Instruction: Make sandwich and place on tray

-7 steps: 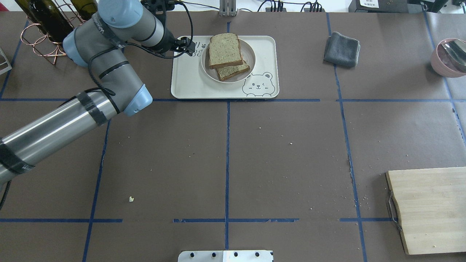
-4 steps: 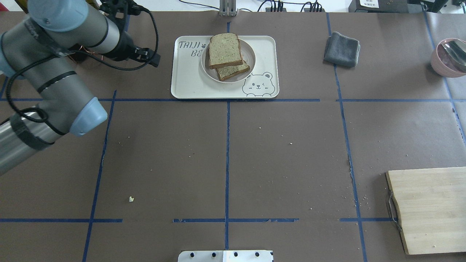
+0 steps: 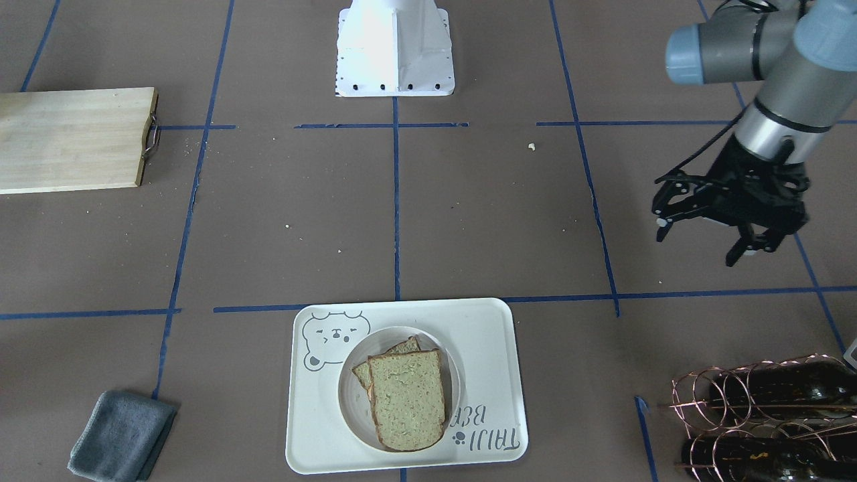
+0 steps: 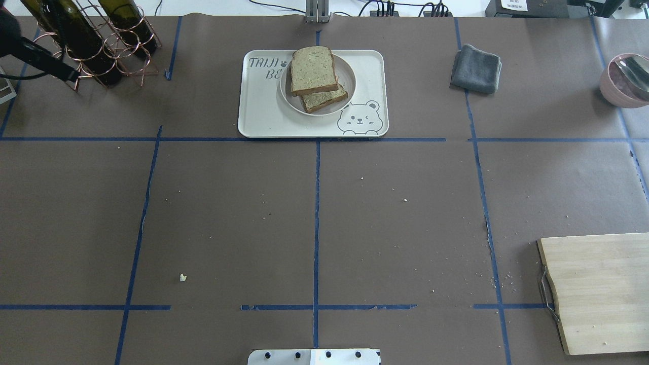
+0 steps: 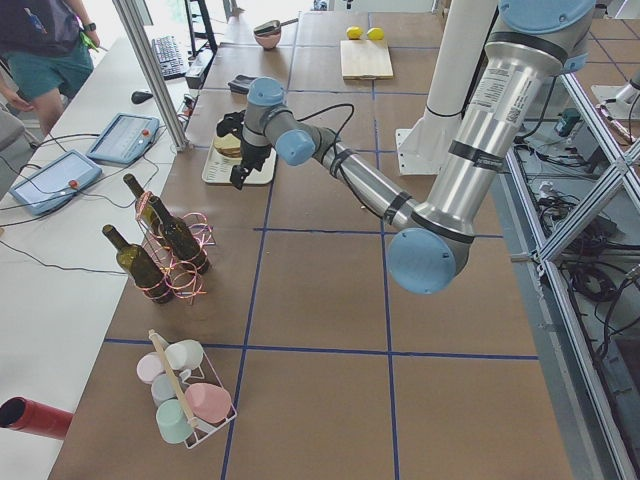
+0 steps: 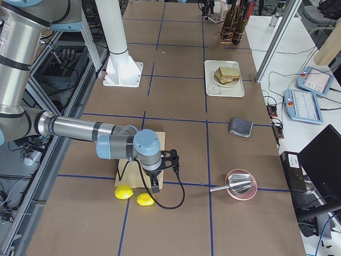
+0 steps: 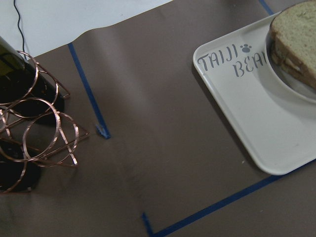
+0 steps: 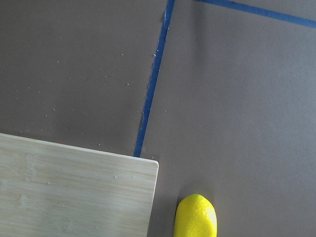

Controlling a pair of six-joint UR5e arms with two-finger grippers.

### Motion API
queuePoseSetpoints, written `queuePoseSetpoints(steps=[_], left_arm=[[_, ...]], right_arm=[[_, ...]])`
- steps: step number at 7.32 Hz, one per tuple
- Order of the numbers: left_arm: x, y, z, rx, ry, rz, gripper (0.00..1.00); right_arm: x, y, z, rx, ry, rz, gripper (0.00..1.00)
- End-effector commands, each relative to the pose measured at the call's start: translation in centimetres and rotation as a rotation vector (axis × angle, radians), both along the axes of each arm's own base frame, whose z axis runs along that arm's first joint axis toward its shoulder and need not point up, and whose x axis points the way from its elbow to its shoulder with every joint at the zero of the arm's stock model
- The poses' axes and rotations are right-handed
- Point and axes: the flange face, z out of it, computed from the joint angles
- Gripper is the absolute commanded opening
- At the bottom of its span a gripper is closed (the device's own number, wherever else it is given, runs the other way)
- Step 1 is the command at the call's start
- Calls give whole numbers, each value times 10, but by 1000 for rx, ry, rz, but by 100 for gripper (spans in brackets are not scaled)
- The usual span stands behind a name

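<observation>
The sandwich (image 4: 314,76) is two tan bread slices with dark crusts, stacked askew on a small round white plate (image 4: 347,81). The plate stands on the cream bear tray (image 4: 263,119) at the far middle of the table. It also shows in the front-facing view: sandwich (image 3: 405,398), tray (image 3: 482,335). No egg shows. My left gripper (image 3: 696,244) is open and empty, in the air well to the tray's left, near the bottle rack. My right gripper (image 6: 162,170) hangs over the wooden board's corner by two lemons. It is open.
A copper rack of wine bottles (image 4: 91,45) stands at the far left. A grey cloth (image 4: 476,68) and a pink bowl (image 4: 626,81) lie at the far right. A wooden board (image 4: 603,289) sits near right, with lemons (image 6: 133,196) beside it.
My left arm has swung away from the tray to the left and almost out of the overhead view. The sandwich, plate and tray have not moved.
</observation>
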Motion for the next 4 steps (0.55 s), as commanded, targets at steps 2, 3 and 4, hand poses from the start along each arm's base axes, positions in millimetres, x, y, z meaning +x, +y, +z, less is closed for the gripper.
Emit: queuePoseSetpoints(steps=[2,3,4], left_arm=[[-136,63,143,-185,-35,-59,100],[-146,85,175,-233,-51,-27,100],[-154,104,198,-331,-39,-29,100]], right_arm=[[-2,-13,-39,-34,-11,-3,100],[-2,-12,-38,-37,-15,-2,100],[-1,-7,-34,-36,-3,-7,100]])
